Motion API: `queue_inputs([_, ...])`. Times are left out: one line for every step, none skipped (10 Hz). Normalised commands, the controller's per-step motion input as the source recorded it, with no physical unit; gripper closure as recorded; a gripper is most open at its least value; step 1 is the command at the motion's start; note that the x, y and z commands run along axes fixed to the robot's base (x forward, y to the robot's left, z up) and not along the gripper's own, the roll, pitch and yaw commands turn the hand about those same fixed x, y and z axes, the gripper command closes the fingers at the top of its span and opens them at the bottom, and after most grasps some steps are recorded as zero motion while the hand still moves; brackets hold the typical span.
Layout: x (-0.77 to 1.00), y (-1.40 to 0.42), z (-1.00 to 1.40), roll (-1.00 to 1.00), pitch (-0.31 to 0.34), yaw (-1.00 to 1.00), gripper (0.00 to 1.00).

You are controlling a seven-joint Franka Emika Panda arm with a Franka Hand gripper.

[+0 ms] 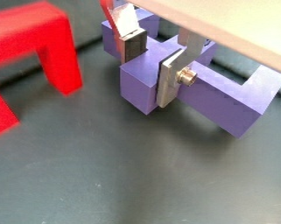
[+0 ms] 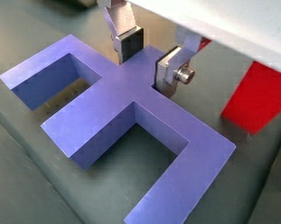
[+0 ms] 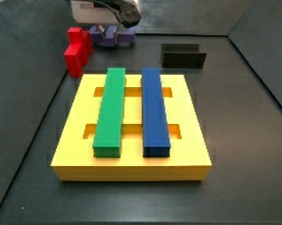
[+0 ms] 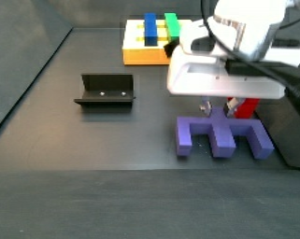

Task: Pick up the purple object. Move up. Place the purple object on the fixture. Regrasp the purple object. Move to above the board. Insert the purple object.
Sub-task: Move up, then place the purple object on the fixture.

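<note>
The gripper [image 2: 149,59] is holding the purple object [image 2: 119,109] just above the floor beside the red block [image 2: 257,96], fingers [image 1: 172,77] straddling its centre rib and clamped, but the fixture [image 4: 106,91], regrasp and board [image 3: 78,132] insertion all remain.

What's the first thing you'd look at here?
Probably the robot's gripper, holding the purple plastic comb-shaped block just above the dark floor, one silver finger on each side of its rib. Next, the big yellow slotted board carrying a long green bar and a long blue bar.
</note>
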Motion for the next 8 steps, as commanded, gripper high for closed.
queue_inputs([-0.08, 0.01, 0.58, 0.02, 0.069, 0.02, 1.0])
queue_inputs([-0.04, 0.01, 0.31, 0.06, 0.055, 0.01, 1.0])
queue_inputs([0.0, 0.0, -0.07, 0.01, 0.0, 0.0, 1.0])
queue_inputs([0.0, 0.0, -0.07, 0.01, 0.0, 0.0, 1.0])
queue_inputs([0.0, 0.0, -0.1, 0.03, 0.0, 0.0, 1.0])
queue_inputs([0.0, 0.0, -0.1, 0.03, 0.0, 0.0, 1.0])
queue_inputs([0.0, 0.0, -0.09, 0.02, 0.0, 0.0, 1.0])
queue_inputs([0.0, 0.0, -0.1, 0.05, 0.0, 0.0, 1.0])
